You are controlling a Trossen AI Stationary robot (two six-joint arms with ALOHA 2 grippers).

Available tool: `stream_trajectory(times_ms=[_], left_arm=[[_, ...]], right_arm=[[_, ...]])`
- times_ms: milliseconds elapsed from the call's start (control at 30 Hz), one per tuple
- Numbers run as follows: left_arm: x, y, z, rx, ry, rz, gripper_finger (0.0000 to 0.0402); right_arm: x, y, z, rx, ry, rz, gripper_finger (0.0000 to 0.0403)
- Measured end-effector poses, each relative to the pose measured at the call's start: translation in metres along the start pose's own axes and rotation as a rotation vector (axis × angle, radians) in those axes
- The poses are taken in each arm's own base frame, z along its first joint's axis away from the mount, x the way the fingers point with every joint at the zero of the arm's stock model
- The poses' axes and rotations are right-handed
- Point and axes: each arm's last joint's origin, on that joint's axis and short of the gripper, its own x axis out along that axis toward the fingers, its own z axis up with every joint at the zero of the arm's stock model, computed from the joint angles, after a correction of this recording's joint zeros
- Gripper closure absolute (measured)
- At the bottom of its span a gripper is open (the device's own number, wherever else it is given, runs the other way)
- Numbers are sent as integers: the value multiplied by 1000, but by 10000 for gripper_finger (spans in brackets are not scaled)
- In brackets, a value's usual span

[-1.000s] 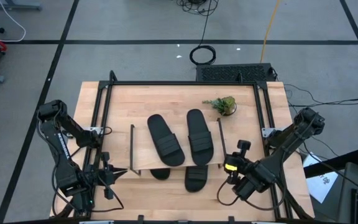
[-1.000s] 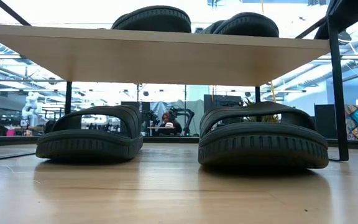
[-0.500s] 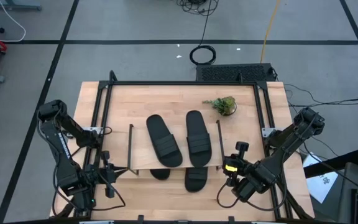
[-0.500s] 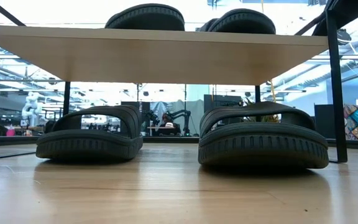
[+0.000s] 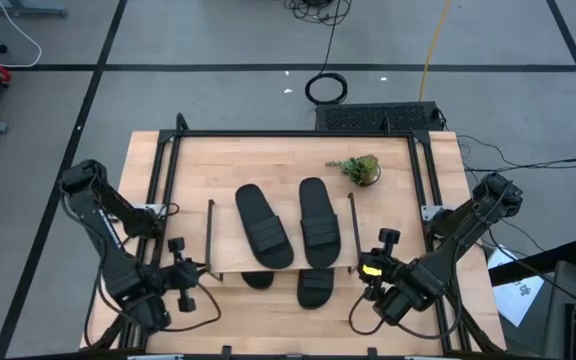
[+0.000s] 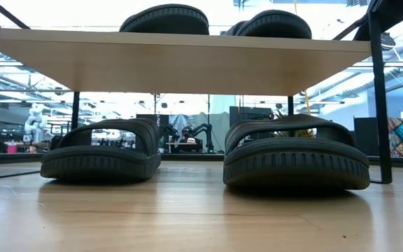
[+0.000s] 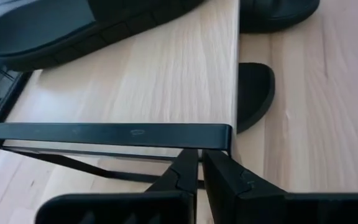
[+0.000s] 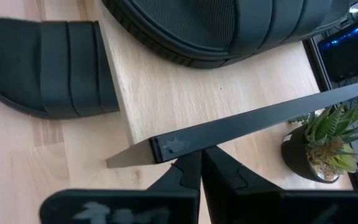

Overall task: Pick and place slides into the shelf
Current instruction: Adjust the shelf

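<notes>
My left jaws and right jaws are shut at the shelf side frames. Two slides are lying on top, two beneath; a potted plant is sitting nearby.

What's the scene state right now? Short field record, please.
shelf: low rack, light wooden top board, black wire side frames
on top: two black ribbed-strap slide sandals
underneath: two more black slides on the table, toes poking out
left gripper: shut, at shelf's left frame
right gripper: shut, at shelf's right frame
other: small potted plant
</notes>
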Motion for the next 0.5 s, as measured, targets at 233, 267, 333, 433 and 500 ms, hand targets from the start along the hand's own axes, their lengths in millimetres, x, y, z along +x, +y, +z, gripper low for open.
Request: stream_trajectory(times_ms=[233, 267, 333, 433, 500], left_arm=[[15, 1, 18, -36, 62, -62, 376], [15, 1, 19, -40, 65, -64, 376], [13, 1, 22, -44, 67, -69, 376], [10, -1, 27, -57, 73, -94, 376], [7, -2, 31, -69, 81, -117, 376]], right_arm=[[-5, 4, -4, -15, 6, 32, 403], [-6, 6, -5, -16, 0, 40, 403], [-10, 10, -6, -13, -18, 61, 403], [-16, 17, -9, -4, -49, 104, 403], [-20, 21, -10, 11, -70, 130, 403]])
